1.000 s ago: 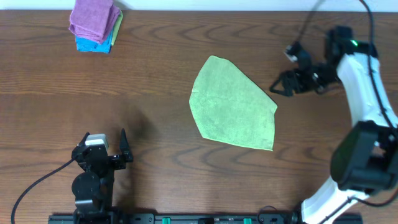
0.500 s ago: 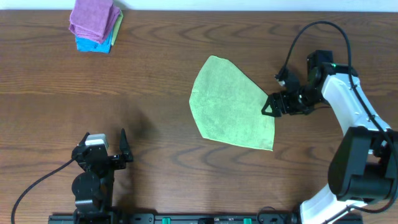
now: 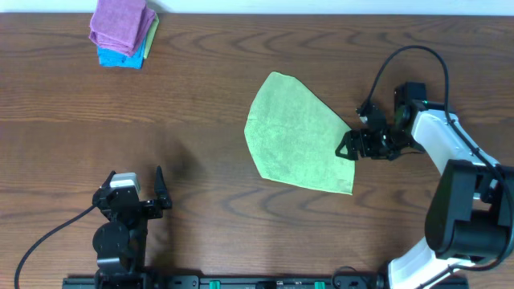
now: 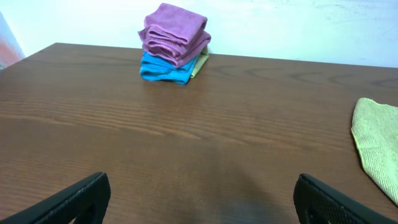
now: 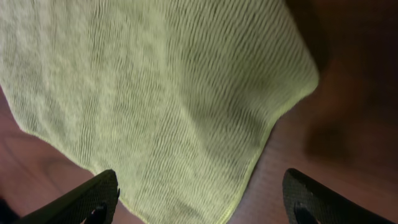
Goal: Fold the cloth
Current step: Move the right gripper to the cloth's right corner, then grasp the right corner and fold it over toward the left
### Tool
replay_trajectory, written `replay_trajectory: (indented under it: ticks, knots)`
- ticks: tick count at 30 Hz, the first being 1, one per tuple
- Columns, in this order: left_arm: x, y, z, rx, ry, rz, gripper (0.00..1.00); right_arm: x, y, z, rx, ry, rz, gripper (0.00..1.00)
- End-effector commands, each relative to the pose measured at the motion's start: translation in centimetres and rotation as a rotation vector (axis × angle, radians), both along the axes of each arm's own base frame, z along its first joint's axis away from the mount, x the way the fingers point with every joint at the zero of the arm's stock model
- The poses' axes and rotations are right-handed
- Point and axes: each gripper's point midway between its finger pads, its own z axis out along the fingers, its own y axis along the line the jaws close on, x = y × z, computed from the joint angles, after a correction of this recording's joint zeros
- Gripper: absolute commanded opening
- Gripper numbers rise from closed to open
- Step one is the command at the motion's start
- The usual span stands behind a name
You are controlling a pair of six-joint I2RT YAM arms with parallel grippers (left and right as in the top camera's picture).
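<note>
Judging the lime-green cloth (image 3: 301, 136) light and limp, we would pinch the corner beneath the right end effector (image 3: 345, 147); its jaws stand apart. Our left end effector (image 3: 135, 181) gapes too.

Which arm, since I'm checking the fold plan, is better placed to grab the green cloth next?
Likely right. The right arm holds open jaws over the right edge of the cloth, a corner between them in the wrist view. The left arm sits far off, nothing between its jaws.

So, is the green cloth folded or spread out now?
Mostly spread: the cloth lies flat on the table, no folded layer visible. Its five-cornered outline may hide a tucked corner; cannot tell.
</note>
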Motion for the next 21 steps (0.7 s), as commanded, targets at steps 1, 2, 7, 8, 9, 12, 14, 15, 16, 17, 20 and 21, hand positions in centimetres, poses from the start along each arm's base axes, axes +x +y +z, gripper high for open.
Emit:
replay_trajectory:
  ticks: [1, 2, 7, 8, 9, 12, 14, 15, 16, 17, 20, 21]
  knots:
    - [0.0, 0.2, -1.5, 0.009, 0.033, 0.011, 0.95, 0.8, 0.2, 0.5, 0.022, -0.030, -0.034, 0.85]
    - [0.0, 0.2, -1.5, 0.009, 0.033, 0.011, 0.95, 1.0, 0.1, 0.3, 0.022, -0.034, -0.041, 0.85]
    - [0.0, 0.2, -1.5, 0.009, 0.033, 0.011, 0.95, 2.5, -0.4, 0.0, 0.023, -0.069, -0.091, 0.85]
    - [0.0, 0.2, -1.5, 0.009, 0.033, 0.011, 0.95, 2.8, -0.5, 0.1, 0.024, -0.076, -0.101, 0.85]
    - [0.0, 0.2, -1.5, 0.009, 0.033, 0.011, 0.96, 2.9, -0.5, 0.1, 0.026, -0.082, -0.105, 0.85]
    - [0.0, 0.2, -1.5, 0.009, 0.033, 0.011, 0.95, 3.0, -0.5, -0.1, 0.028, -0.078, -0.110, 0.84]
    - [0.0, 0.2, -1.5, 0.009, 0.033, 0.011, 0.95, 2.9, -0.5, -0.6, 0.034, -0.058, -0.127, 0.84]
    - [0.0, 0.2, -1.5, 0.009, 0.033, 0.011, 0.95, 2.9, -0.4, -0.8, 0.043, -0.051, -0.129, 0.84]
    - [0.0, 0.2, -1.5, 0.009, 0.033, 0.011, 0.95, 2.9, -0.1, -1.1, 0.064, -0.041, -0.128, 0.83]
    - [0.0, 0.2, -1.5, 0.009, 0.033, 0.011, 0.95, 2.9, 0.2, -1.2, 0.081, -0.036, -0.127, 0.83]
    - [0.0, 0.2, -1.5, 0.009, 0.033, 0.011, 0.95, 2.8, 0.4, -2.0, 0.103, -0.010, -0.142, 0.83]
    - [0.0, 0.2, -1.5, 0.009, 0.033, 0.011, 0.95, 2.8, 0.4, -2.3, 0.103, -0.004, -0.145, 0.83]
